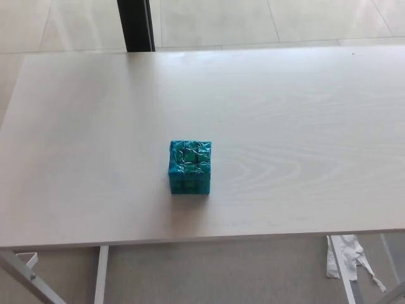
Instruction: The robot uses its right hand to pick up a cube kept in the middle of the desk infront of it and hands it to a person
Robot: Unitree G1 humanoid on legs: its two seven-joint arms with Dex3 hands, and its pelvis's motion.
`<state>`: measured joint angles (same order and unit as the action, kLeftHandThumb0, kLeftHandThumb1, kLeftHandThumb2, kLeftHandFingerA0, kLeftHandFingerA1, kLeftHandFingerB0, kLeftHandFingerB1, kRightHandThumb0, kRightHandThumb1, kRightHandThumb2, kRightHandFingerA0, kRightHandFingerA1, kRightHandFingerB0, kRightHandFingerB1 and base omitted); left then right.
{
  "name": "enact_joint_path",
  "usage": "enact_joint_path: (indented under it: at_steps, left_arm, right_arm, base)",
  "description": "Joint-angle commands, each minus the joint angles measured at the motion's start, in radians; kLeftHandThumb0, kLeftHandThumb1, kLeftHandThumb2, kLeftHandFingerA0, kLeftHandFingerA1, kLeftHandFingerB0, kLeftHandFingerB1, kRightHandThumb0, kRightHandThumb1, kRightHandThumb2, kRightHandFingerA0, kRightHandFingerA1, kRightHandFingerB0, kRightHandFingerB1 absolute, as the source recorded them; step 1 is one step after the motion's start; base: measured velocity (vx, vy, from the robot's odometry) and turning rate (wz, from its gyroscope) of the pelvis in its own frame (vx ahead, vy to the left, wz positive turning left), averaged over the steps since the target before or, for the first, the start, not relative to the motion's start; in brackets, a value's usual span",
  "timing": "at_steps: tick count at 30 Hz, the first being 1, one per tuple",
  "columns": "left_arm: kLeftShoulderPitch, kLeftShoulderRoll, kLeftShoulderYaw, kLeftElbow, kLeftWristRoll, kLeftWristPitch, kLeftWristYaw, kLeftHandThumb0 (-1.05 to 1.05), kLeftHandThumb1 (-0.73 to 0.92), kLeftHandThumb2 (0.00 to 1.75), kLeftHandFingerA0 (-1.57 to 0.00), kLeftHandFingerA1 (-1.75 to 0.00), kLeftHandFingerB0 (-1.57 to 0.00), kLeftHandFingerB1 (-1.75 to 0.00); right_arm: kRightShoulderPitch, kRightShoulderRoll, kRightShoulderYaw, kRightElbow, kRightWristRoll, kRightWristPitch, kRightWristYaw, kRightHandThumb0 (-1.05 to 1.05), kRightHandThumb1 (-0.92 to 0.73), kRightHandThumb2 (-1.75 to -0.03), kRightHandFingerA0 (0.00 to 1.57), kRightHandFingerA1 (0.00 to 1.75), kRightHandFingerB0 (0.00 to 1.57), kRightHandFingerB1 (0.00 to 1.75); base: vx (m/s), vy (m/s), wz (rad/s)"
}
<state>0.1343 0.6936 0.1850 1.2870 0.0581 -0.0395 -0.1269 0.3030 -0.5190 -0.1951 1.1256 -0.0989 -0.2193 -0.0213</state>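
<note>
A blue-green cube (190, 167) with a marbled pattern rests on the pale wooden desk (304, 114), a little left of the middle and toward the near edge. It sits flat with its top face and front face showing. Neither of my hands shows in the head view, and no person is visible.
The desk's near edge (202, 239) runs across the bottom of the picture, with white metal legs (101, 272) below it. A dark post (136, 25) stands behind the far edge. White tape scraps (348, 256) lie on the floor at the lower right.
</note>
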Motion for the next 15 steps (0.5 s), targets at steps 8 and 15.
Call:
enact_joint_path:
  at_steps: [8,15]
  left_arm:
    - [-0.006,0.009,0.03,0.023,-0.026,-0.026,-0.034,-0.51,0.62,0.59,-0.62,-0.58,-0.57,-0.43]
    - [-0.014,-0.002,0.076,0.036,-0.051,-0.035,-0.029,-0.69,0.75,0.63,-0.56,-0.51,-0.55,-0.44]
  right_arm:
    - [-0.04,-0.003,-0.379,-0.057,0.332,0.017,0.105,-0.69,-0.45,-0.83,1.03,0.99,0.42,0.49]
    - [0.022,0.041,-0.542,-0.566,0.49,0.079,0.14,-0.64,-0.54,-0.57,1.18,1.51,0.41,0.38]
  base:
    - [0.0,0.0,0.0]
    - [0.0,0.0,0.0]
